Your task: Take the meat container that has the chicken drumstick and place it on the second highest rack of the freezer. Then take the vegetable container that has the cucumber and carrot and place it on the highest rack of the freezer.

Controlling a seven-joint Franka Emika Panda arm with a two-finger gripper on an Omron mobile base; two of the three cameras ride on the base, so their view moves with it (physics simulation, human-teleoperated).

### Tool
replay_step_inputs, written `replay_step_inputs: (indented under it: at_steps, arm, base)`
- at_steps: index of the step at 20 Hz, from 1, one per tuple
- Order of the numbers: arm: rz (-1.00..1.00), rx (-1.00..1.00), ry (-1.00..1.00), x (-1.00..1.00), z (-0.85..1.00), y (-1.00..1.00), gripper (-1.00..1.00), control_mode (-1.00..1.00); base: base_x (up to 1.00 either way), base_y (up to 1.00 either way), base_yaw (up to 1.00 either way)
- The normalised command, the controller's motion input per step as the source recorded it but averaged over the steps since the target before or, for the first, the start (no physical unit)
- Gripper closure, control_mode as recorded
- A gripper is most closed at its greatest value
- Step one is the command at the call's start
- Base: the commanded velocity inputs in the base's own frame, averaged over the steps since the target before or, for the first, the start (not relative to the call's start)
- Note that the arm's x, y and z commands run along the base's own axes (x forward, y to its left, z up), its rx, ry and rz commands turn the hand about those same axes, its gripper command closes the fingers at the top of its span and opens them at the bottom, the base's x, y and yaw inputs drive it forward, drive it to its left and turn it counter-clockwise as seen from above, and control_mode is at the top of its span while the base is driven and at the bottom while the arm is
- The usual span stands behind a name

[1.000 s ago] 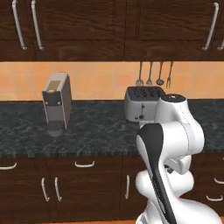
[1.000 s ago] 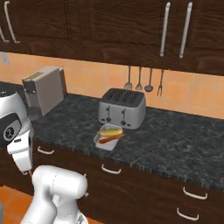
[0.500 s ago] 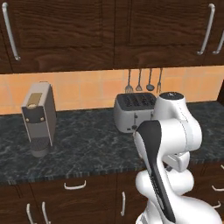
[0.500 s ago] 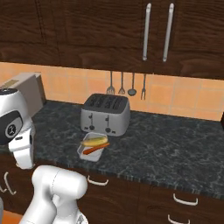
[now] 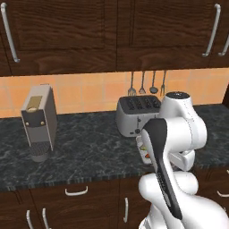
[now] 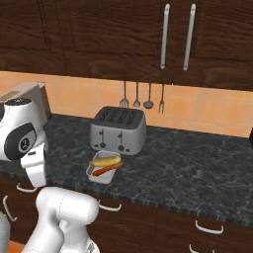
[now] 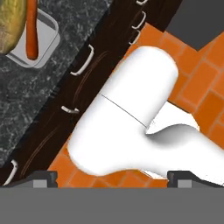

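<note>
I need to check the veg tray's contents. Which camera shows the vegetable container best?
The right base view: the whole vegetable container sits before the toaster. The hand view crops it at a corner; the left base view hides most behind the arm.

Both base views face the dark speckled stone counter (image 5: 85, 156) from the front; the hand view looks steeply down past its edge at the floor.

Vegetable container (image 5: 144, 150) mostly hidden behind arm; cucumber (image 7: 8, 26) cut off.
</note>
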Motion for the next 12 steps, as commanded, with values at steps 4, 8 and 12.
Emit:
replay_step_inputs:
  at_steps: [4,8,12]
  arm:
    - [0.32,0.08,0.11,0.76,-0.06,-0.78,-1.0,-1.0]
    - [0.33,0.02,0.0,0.44,-0.23,-0.71,-1.0,-1.0]
    - [0.24,0.06,0.0,0.44,-0.28,-0.71,-1.0,-1.0]
  base:
    - [0.0,0.0,0.0]
    - [0.0,0.0,0.0]
    - [0.0,0.0,0.0]
